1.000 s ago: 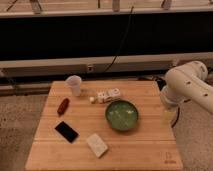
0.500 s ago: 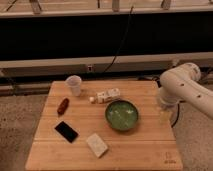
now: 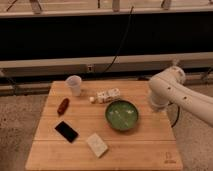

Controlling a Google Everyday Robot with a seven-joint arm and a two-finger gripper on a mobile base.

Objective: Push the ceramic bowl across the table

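Observation:
The ceramic bowl [image 3: 122,115], round, shallow and green, sits right of center on the light-wood table [image 3: 135,147]. My white arm [image 3: 172,92] reaches in from the right over the table's right edge. My gripper [image 3: 156,106] is at the arm's lower end, just right of the bowl's rim and mostly hidden behind the arm. It does not touch the bowl.
A translucent white cup [image 3: 74,85] stands at the back left. A small white bottle [image 3: 108,95] lies behind the bowl. A red-brown item [image 3: 63,105], a black phone [image 3: 66,131] and a white packet [image 3: 97,145] lie to the left and front. A dark logo [image 3: 170,160] marks the front right corner.
The arm has moved left, closer to the bowl's right side. The bowl and the other items have not moved.

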